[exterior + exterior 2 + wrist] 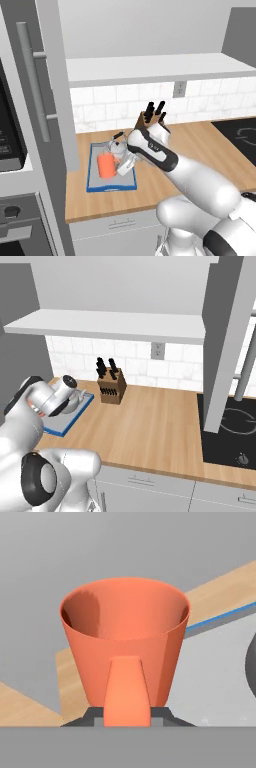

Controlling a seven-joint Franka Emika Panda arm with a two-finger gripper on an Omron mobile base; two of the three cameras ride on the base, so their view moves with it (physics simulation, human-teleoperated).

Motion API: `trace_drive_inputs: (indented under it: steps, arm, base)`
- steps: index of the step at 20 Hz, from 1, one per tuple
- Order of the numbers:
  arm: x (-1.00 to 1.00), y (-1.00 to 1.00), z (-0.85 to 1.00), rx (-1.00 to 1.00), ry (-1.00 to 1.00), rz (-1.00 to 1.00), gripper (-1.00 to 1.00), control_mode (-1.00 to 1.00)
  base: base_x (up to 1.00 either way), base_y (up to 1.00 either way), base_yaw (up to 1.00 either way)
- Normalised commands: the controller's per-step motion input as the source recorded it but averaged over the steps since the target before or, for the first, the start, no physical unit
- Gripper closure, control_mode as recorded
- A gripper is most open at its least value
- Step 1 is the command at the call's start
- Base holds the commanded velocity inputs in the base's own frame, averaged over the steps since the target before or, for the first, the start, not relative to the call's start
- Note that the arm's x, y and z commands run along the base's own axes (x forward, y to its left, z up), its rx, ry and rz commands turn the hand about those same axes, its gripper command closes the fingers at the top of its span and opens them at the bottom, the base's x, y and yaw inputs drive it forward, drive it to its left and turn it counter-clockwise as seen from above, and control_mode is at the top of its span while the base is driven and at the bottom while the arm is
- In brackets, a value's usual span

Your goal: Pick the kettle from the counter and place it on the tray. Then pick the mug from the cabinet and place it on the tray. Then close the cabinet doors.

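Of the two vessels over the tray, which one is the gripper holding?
The orange mug: the gripper holds its handle. The silver kettle stands free behind it.

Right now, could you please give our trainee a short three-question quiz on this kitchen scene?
1. True or false: the kettle is on the tray.
2. What does the gripper hold? A) the orange mug B) a knife C) nothing
3. Fill in: the knife block stands on the ____.

Key: 1 true; 2 A; 3 counter.
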Motion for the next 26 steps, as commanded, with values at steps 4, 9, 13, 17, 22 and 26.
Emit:
trace_drive_inputs:
  steps: [4, 9, 13, 17, 22, 26]
  arm:
    - [0.19, 0.0, -0.28, 0.0, 0.0, 0.0, 1.0, -1.0]
    - [0.33, 0.0, -0.33, 0.0, 0.0, 0.0, 1.0, -1.0]
    - [0.37, 0.0, -0.32, 0.0, 0.0, 0.0, 1.0, -1.0]
    - [0.41, 0.0, -0.3, 0.0, -0.08, 0.0, 1.0, -1.0]
    - [0.29, 0.0, -0.27, 0.0, -0.07, 0.04, 1.0, -1.0]
    - [-0.06, -0.09, -0.19, 0.0, 0.0, 0.01, 1.0, -1.0]
  base:
    - [0.0, 0.0, 0.0]
    - [0.0, 0.0, 0.0]
    - [0.0, 0.0, 0.0]
    - [0.0, 0.0, 0.0]
    - [0.0, 0.0, 0.0]
    - [0.0, 0.0, 0.0]
